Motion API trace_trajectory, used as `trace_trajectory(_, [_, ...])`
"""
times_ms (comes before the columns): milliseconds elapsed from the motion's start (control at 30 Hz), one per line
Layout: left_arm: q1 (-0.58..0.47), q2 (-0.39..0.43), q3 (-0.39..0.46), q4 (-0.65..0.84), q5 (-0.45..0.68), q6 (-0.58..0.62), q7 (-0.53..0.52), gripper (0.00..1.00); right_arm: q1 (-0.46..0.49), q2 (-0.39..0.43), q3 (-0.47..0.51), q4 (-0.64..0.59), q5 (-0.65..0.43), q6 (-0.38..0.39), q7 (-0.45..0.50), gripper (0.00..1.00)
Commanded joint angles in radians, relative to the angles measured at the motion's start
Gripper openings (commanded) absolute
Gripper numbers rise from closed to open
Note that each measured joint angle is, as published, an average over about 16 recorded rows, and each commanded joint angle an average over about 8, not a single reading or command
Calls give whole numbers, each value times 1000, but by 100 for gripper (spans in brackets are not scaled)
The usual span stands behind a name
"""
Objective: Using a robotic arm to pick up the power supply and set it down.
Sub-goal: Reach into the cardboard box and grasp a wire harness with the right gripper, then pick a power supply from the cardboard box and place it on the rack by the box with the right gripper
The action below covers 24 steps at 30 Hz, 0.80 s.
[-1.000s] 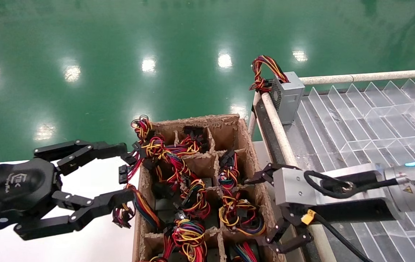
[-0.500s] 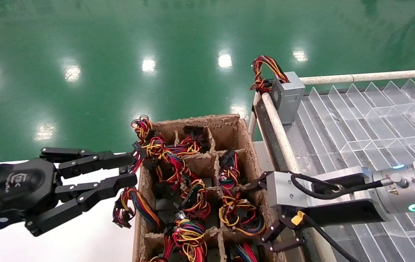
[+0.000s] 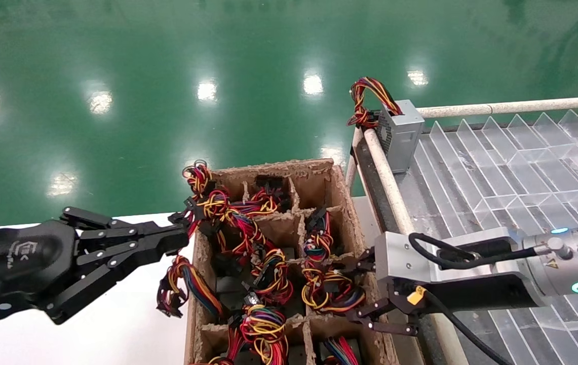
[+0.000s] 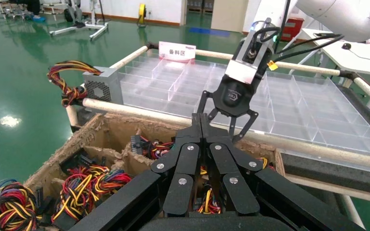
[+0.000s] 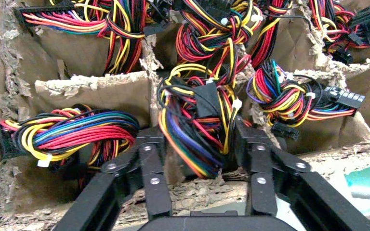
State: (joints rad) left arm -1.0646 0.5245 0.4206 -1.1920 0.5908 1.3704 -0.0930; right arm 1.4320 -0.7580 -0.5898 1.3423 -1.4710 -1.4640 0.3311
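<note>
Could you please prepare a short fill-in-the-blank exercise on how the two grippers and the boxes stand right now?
1. The black right gripper, with a silver wrist block, hangs over the brown cardboard divided box with its jaws ____.
2. The black left gripper, beside that box, has its jaws ____.
3. The grey metal box with a perforated vent face stands outside the cardboard box, on the corner of the clear plastic divider ____.

Missing words: open; shut; tray

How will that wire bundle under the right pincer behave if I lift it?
Likely floppy: the wire bundle sits in loose tied loops inside the open right pincer. It may snag on the ragged cardboard dividers or neighbouring bundles. Whatever hangs below is hidden, so weight is unclear.
</note>
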Motion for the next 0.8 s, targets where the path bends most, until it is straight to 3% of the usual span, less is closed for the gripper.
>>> trace_trajectory(33, [0,0,0,0,0,0,0,0,-2,2,1,0,2,2,4,0])
trace_trajectory(467, [0,0,0,0,0,0,0,0,-12,21,18,3,30,18,3,0])
trace_trajectory(800, [0,0,0,0,0,0,0,0,-14,59,86,3,145,34,-13,0])
